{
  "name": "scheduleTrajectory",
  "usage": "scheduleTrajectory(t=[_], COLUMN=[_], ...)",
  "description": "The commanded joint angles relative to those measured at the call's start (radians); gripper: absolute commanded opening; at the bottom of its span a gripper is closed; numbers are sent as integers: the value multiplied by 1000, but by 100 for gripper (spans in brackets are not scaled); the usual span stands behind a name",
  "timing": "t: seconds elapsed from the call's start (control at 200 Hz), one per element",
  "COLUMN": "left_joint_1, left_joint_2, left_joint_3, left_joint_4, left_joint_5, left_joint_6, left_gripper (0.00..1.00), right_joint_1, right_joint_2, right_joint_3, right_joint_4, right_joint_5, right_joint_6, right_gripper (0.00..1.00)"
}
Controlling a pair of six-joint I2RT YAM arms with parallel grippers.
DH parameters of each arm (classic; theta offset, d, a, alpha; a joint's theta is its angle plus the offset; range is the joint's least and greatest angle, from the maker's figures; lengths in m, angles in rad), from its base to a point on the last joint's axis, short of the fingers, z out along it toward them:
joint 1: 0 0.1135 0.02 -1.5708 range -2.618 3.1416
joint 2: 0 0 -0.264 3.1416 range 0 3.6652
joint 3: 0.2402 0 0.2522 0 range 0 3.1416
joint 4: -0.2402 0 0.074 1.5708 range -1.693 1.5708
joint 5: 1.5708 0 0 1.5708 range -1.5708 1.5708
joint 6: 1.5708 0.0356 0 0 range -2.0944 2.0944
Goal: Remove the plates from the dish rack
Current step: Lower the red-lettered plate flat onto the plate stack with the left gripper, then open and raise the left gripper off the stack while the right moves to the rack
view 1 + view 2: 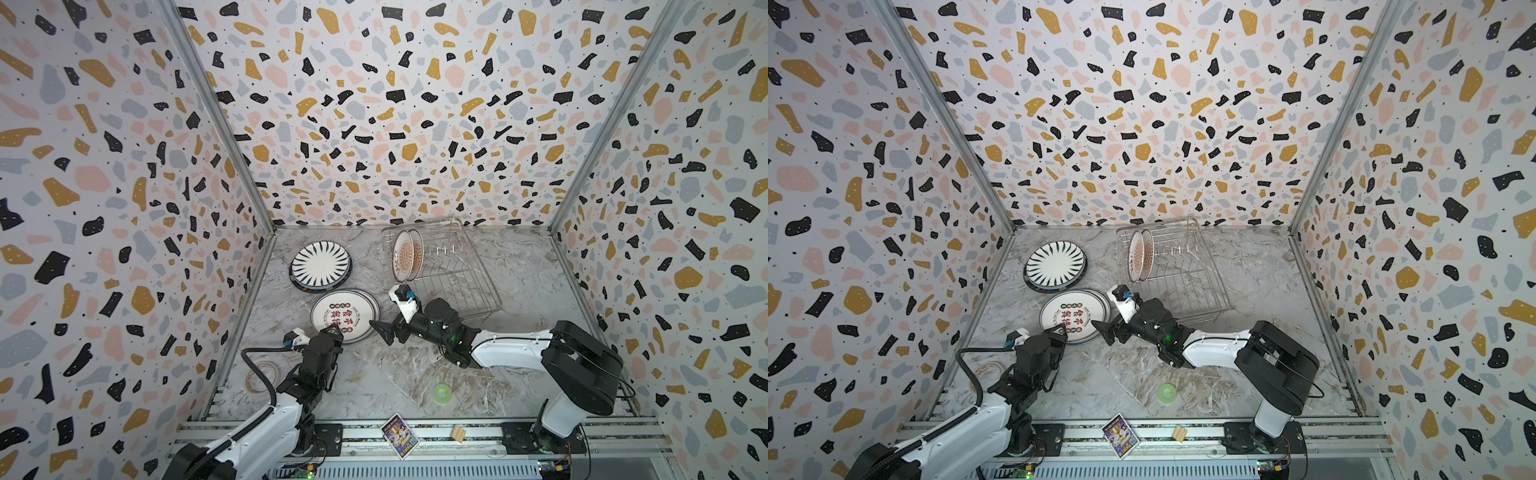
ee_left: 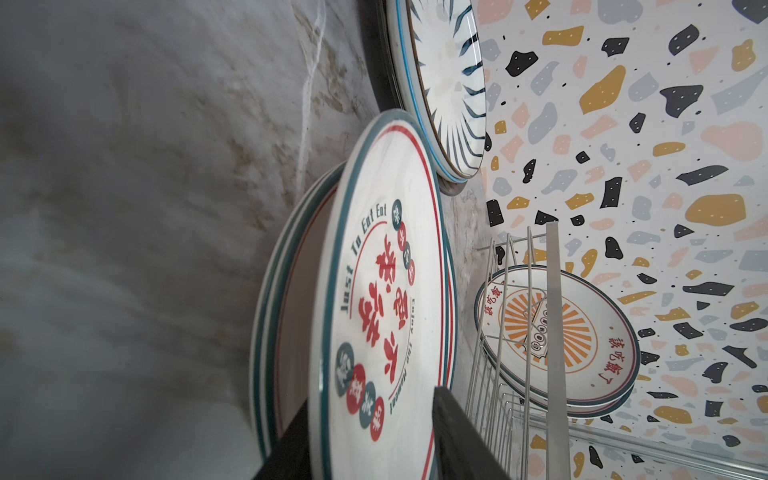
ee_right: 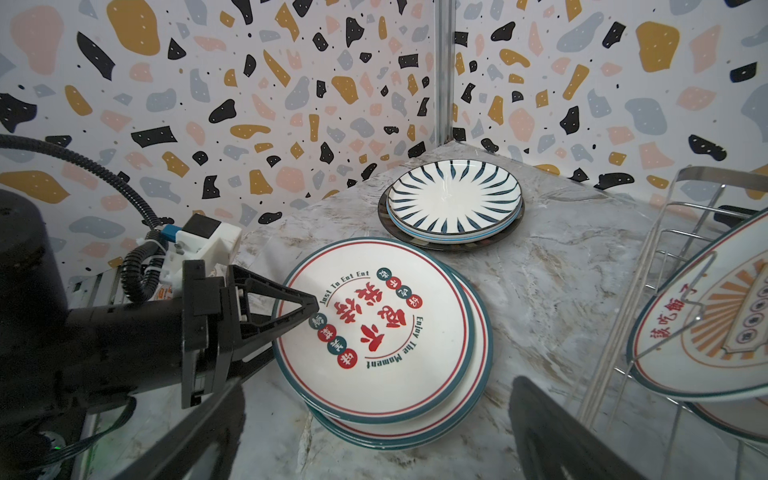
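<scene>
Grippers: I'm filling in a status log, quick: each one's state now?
Left gripper: jaws astride the rim of the top round white ceramic plate with red lettering; grip cannot be told.
Right gripper: open, empty.

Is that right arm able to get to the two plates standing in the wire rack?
Probably yes. The right gripper, jaws open, sits close by the dish rack near the plates; they stand upright with nothing over them.

Two plates (image 1: 408,254) in dish rack (image 1: 469,286); plate stacks (image 1: 345,316) left.
</scene>
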Motion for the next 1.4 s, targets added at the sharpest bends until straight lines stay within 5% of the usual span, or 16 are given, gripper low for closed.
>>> scheduleTrajectory(t=[0.0, 0.25, 0.345, 0.531, 0.771, 1.111, 1.262, 1.392], left_joint_1=[3, 4, 4, 4, 4, -12, -61, -84], left_joint_2=[21, 96, 87, 54, -17, 24, 11, 62], left_joint_3=[-20, -3, 8, -17, -12, 29, 74, 108], left_joint_4=[47, 91, 87, 65, 5, 0, -69, -87], left_joint_5=[5, 57, 65, 59, 1, 72, -134, -191], left_joint_6=[8, 30, 50, 32, 92, 212, 312, 358], left_gripper=[48, 51, 61, 65, 100, 100, 99, 100], right_joint_1=[2, 2, 1, 1, 1, -1, -2, -2], right_joint_2=[-45, -42, -43, -46, -52, -48, -49, -49], right_joint_3=[11, 8, 8, 2, -8, -9, -11, -12], right_joint_4=[1, 2, 3, 4, 5, 9, 12, 9], right_joint_5=[14, 20, 23, 25, 32, 41, 41, 40], right_joint_6=[-2, 0, 0, 2, 6, 13, 16, 18], right_gripper=[100, 100, 100, 100, 100, 100, 100, 100])
